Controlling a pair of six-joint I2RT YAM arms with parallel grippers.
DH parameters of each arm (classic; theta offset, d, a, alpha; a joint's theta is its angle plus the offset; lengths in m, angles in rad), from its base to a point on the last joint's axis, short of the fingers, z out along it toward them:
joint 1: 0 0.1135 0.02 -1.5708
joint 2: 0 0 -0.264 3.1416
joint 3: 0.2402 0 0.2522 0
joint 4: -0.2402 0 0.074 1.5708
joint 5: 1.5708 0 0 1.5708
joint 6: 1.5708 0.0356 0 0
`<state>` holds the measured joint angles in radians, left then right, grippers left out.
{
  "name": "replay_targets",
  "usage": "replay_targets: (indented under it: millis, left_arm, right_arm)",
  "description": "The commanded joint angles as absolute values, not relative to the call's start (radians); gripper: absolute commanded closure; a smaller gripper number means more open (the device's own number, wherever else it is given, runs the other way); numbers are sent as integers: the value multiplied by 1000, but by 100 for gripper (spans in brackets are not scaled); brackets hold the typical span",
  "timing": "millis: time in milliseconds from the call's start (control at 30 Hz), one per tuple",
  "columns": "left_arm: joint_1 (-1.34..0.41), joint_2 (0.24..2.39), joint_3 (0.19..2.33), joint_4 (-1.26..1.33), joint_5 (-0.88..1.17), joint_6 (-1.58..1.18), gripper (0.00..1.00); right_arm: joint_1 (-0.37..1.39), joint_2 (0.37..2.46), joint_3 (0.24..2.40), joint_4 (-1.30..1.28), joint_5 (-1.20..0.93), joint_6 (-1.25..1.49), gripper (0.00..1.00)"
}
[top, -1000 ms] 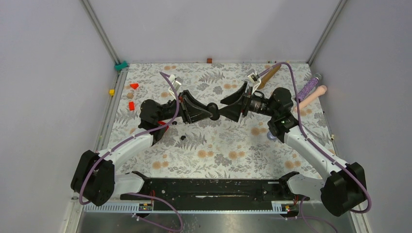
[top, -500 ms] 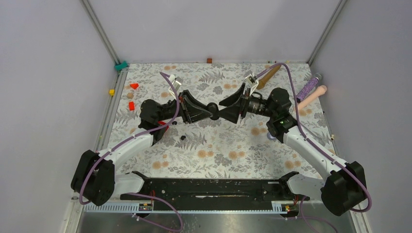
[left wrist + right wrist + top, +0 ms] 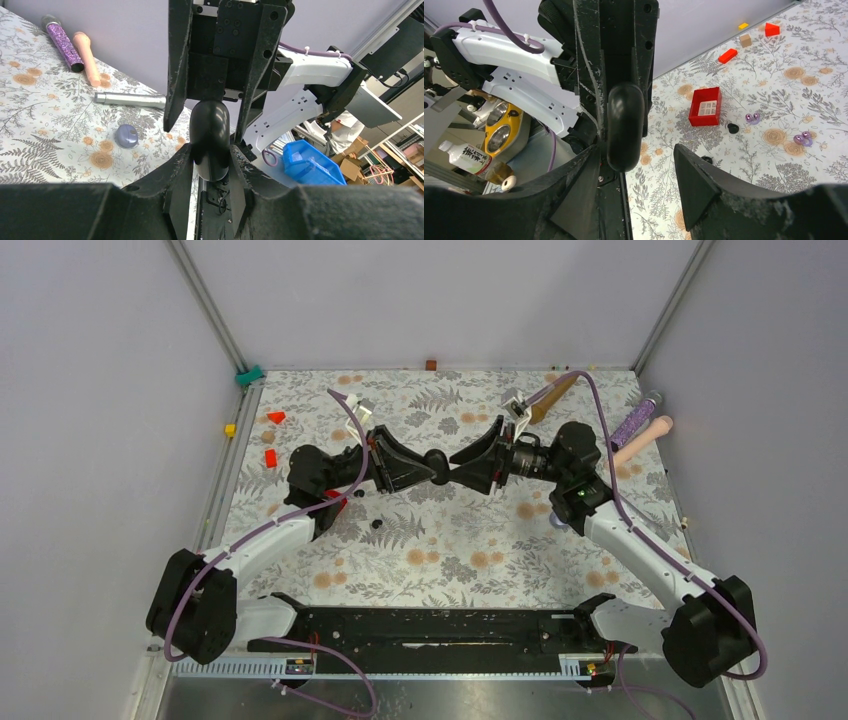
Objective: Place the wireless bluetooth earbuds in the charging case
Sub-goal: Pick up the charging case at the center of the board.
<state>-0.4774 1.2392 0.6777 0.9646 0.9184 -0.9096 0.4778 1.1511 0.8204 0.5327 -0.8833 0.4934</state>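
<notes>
A black oval charging case (image 3: 438, 464) hangs in mid-air over the middle of the floral mat, with my left gripper (image 3: 211, 155) shut on its near end (image 3: 210, 140). My right gripper (image 3: 636, 150) faces it from the other side. Its jaws straddle the case's (image 3: 625, 125) free end: one finger lies close alongside, the other (image 3: 694, 175) stands clear with a gap, so it is open. Down on the mat lie two pale purple earbuds (image 3: 753, 118) (image 3: 802, 139) and two black earbuds (image 3: 733, 128) (image 3: 707, 160), beside a red tray (image 3: 705, 106).
A rounded purple case (image 3: 126, 135) lies on the mat by the right arm. A silver cylinder (image 3: 130, 100), a glittery purple stick (image 3: 637, 420) and a peach handle (image 3: 645, 438) lie at the right edge. Small red blocks (image 3: 270, 457) and a yellow cube (image 3: 230, 430) sit at the left.
The right gripper's jaws have narrowed around the free end of the black case and it has edged slightly toward the left gripper. The left gripper has kept its hold.
</notes>
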Motion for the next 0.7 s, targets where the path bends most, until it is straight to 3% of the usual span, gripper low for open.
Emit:
replay_targets:
  millis: [0, 333, 567, 667]
  left_arm:
    - [-467, 1234, 671, 1011, 866, -903, 100]
    - [-466, 1243, 663, 1003, 855, -893, 100]
    - [-467, 1241, 661, 1002, 857, -892, 100]
    - [-467, 1241, 662, 1006, 859, -896, 100]
  right_arm:
    - [483, 1123, 838, 565, -914, 464, 37]
    - [516, 1143, 844, 565, -925, 465, 35]
    - [520, 1152, 848, 562, -922, 464, 45]
    - [519, 1152, 853, 542, -907, 452, 46]
